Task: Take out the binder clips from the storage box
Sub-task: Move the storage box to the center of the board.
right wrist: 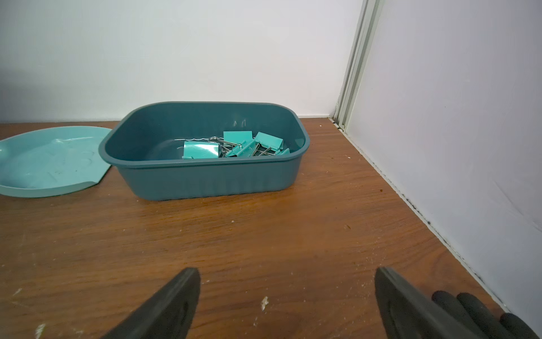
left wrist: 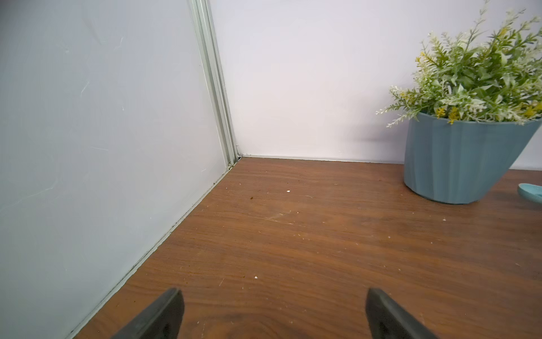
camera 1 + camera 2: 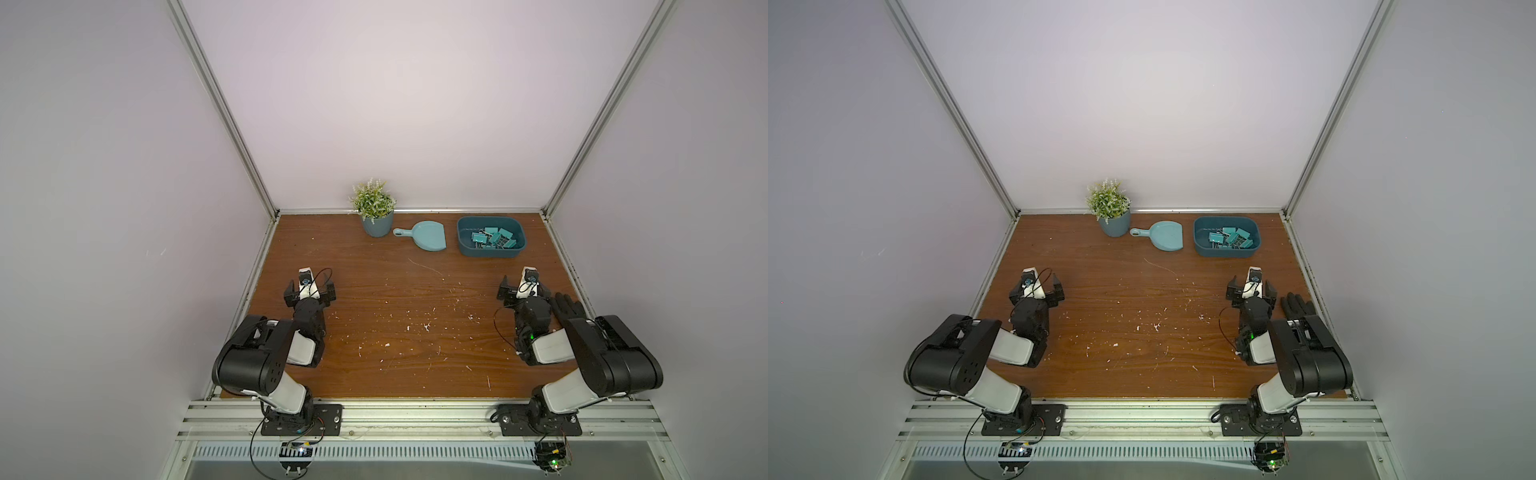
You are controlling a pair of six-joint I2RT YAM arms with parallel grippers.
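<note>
Speckled wood tabletop (image 3: 415, 332), pale walls (image 3: 415, 104); left end effector (image 3: 310, 289) and right end effector (image 3: 526, 289) gape empty.

Black joints (image 3: 249, 370), white links (image 3: 555, 347) — looped black cables (image 3: 497, 326).

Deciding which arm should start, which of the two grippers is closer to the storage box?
The right gripper: the storage box lies straight ahead of it; the left gripper is across the table, nearer the plant pot.

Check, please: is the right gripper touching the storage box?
Apart. The right wrist view shows bare wooden table between the open right gripper and the storage box; both top views show that gap too.
</note>
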